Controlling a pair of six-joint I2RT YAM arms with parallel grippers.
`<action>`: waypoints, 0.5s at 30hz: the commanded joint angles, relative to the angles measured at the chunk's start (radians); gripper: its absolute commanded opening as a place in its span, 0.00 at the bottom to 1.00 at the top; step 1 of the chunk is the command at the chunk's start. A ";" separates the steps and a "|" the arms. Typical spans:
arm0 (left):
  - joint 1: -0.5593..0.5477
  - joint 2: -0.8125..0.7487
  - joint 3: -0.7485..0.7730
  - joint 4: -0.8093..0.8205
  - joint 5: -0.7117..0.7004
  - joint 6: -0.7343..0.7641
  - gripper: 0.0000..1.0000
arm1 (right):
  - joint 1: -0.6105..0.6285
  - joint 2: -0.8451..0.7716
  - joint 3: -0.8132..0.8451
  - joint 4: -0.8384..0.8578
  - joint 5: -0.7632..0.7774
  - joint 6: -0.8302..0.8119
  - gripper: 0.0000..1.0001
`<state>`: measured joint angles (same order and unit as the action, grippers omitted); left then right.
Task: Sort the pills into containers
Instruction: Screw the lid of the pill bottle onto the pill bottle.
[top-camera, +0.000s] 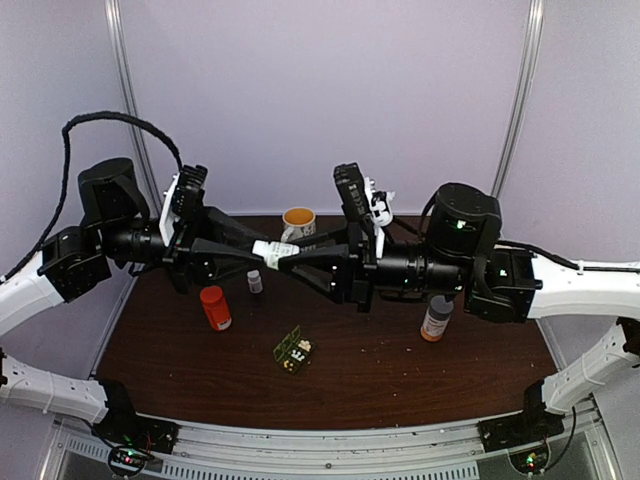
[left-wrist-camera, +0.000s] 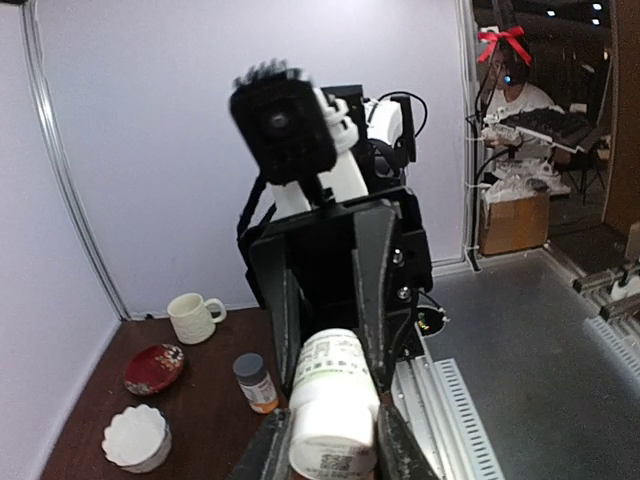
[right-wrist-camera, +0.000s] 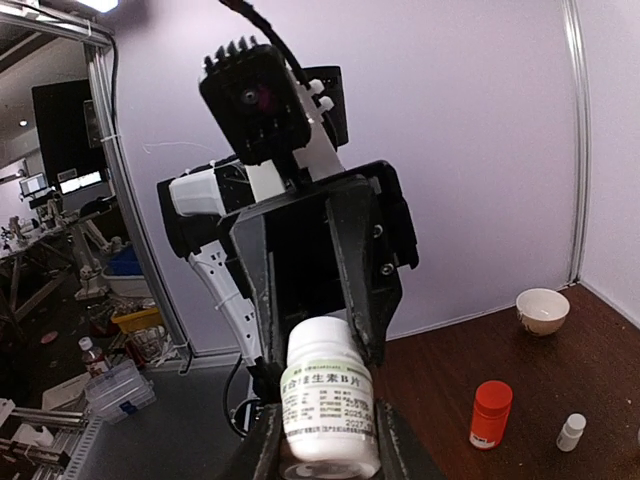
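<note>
1. The dark brown bench (top-camera: 420, 385) was seen in front of the arm bases.
2. The pill box (top-camera: 293, 350) was found lying askew on the bench near its front middle, well apart from both claws. Pale bits were seen at one end of it. Whether its lid was up could not be told.
3. To the left of the box and a little farther back, a red bottle (top-camera: 215, 307) was seen standing. To the right, a brown bottle (top-camera: 436, 318) with a grey cap was seen standing, partly under the right arm.
4. A tiny bottle (top-camera: 254, 282) was seen standing just behind the red bottle, below where the claws met.
5. Above the bench, a white bottle (top-camera: 275, 252) was held level in the air between the two claws, which were brought together from opposite sides.
6. The left claw (left-wrist-camera: 335, 420) was closed narrowly on one end of the white bottle, with a finger pressed to each side.
7. The right claw (right-wrist-camera: 327, 420) was closed narrowly on the other end in the same way, with the printed label turned toward its camera.
8. A mug (top-camera: 298, 222) was seen at the far edge of the bench, behind the claws.
9. In the left wrist view, a red dish (left-wrist-camera: 153, 368) and a fluted bowl (left-wrist-camera: 135, 437) were seen on the bench near the mug.
10. In the right wrist view, a white bowl (right-wrist-camera: 543, 310) was seen near the wall, beyond the red bottle.
</note>
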<state>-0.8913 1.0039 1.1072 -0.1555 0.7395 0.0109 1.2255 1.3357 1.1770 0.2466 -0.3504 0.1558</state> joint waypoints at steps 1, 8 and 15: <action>0.027 -0.032 0.043 0.034 0.011 0.428 0.02 | -0.049 -0.089 -0.027 0.127 -0.137 0.305 0.00; -0.041 0.009 0.117 -0.271 0.050 1.052 0.00 | -0.064 -0.094 -0.057 0.135 -0.166 0.450 0.00; -0.062 -0.006 0.097 -0.287 -0.040 1.304 0.00 | -0.084 -0.078 -0.094 0.223 -0.205 0.614 0.00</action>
<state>-0.9466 1.0401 1.1984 -0.3683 0.7204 1.0206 1.1770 1.3167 1.0969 0.3294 -0.5304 0.5846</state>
